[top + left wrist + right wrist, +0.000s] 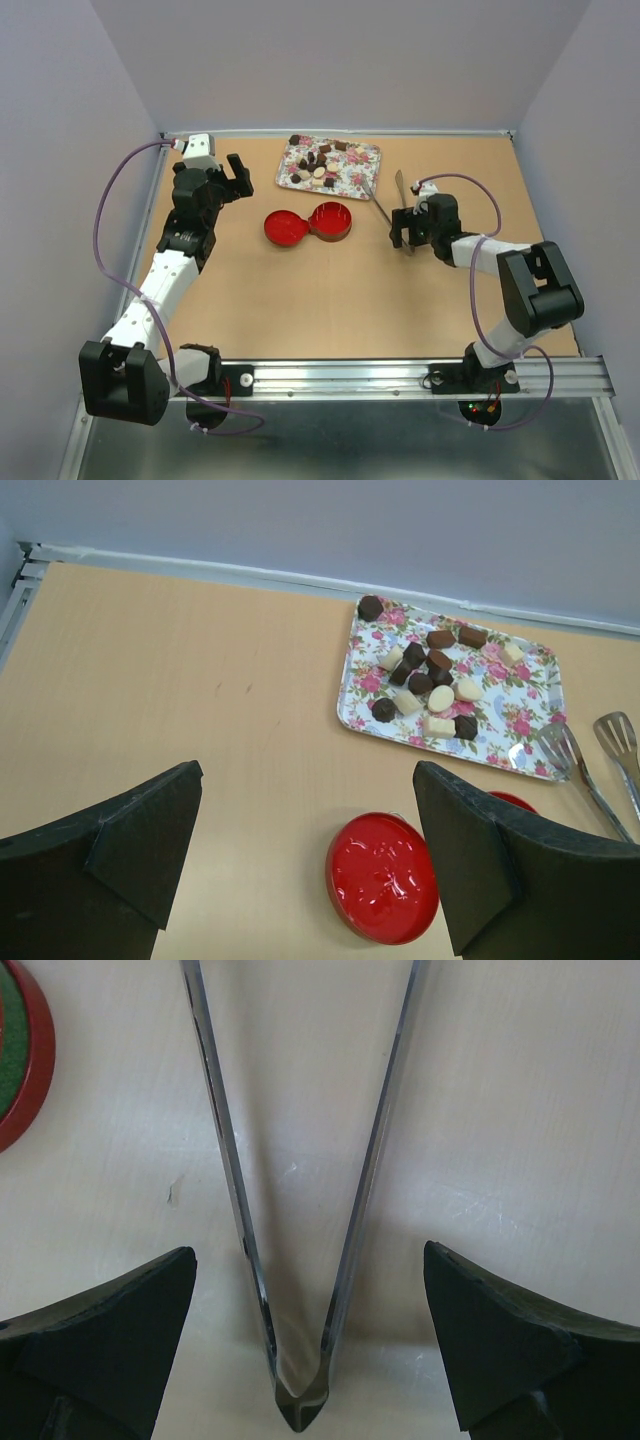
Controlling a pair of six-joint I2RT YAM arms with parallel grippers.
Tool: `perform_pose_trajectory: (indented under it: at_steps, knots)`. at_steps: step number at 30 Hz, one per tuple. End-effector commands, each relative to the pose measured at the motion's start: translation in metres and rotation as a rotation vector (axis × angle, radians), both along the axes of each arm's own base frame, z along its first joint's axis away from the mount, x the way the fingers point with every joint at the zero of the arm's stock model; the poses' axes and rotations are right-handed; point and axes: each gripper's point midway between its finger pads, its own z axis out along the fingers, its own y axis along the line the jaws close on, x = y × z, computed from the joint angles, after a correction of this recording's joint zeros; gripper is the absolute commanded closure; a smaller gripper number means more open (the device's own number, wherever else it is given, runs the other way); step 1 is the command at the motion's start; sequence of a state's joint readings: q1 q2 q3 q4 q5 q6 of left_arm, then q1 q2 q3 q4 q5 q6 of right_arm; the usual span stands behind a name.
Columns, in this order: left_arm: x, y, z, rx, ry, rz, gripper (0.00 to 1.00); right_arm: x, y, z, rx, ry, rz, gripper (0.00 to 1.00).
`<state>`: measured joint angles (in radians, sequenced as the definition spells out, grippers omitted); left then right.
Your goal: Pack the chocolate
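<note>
Several small chocolate pieces (318, 165), dark brown, reddish-brown and cream, lie on a pink-flowered tray (358, 183); they also show in the left wrist view (428, 680). The round red tin (333, 221) stands open beside its red lid (282, 228), which shows below the left wrist (382, 877). My left gripper (238, 176) is open and empty, above the table left of the tray. My right gripper (405, 232) is open, its fingers on either side of the hinge end of the metal tongs (298, 1400), which lie flat on the table.
The tongs (388, 208) run from the tray's near right corner toward my right gripper; their scalloped tips (585, 750) rest by the tray edge. Grey walls close the table's back and sides. A metal rail (400, 378) runs along the near edge.
</note>
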<state>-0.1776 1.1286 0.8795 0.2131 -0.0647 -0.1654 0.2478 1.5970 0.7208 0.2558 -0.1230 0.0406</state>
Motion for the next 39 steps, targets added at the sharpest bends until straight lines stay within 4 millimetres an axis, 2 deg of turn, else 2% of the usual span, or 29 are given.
perform_pose_trajectory:
  at_steps: [1, 6, 12, 18, 24, 29, 32, 36, 37, 39]
  knots:
    - [-0.001, 0.0, 0.045, -0.007, -0.12, 0.001, 0.01, 0.03, 0.008, 0.024, -0.028, -0.11, -0.001, 0.0]
    - [-0.002, 0.0, 0.044, -0.007, -0.118, 0.003, 0.01, 0.038, 0.017, 0.023, -0.074, -0.118, 0.016, 0.0]
    - [-0.003, 0.001, 0.046, -0.008, -0.124, 0.006, 0.01, 0.044, 0.016, 0.017, -0.131, -0.108, -0.023, 0.02]
    - [-0.006, 0.001, 0.049, -0.011, -0.13, 0.004, 0.01, 0.046, 0.012, 0.002, -0.188, -0.045, -0.047, 0.06]
    - [-0.007, 0.001, 0.049, -0.011, -0.133, 0.004, 0.01, 0.045, 0.009, -0.012, -0.214, 0.02, -0.059, 0.15]
    - [-0.008, 0.002, 0.051, -0.013, -0.137, 0.006, 0.01, 0.043, 0.012, -0.024, -0.219, 0.079, -0.049, 0.34]
    - [-0.008, 0.002, 0.051, -0.013, -0.137, 0.006, 0.01, 0.041, 0.012, -0.019, -0.211, 0.073, -0.053, 0.42]
    - [-0.007, 0.002, 0.049, -0.014, -0.134, 0.006, 0.01, 0.042, 0.012, 0.01, -0.191, 0.017, -0.059, 0.48]
    - [-0.007, 0.001, 0.049, -0.016, -0.134, 0.003, 0.01, 0.043, 0.012, 0.026, -0.179, -0.014, -0.063, 0.51]
    - [-0.007, 0.001, 0.049, -0.016, -0.134, 0.003, 0.01, 0.043, 0.012, 0.042, -0.166, -0.039, -0.065, 0.52]
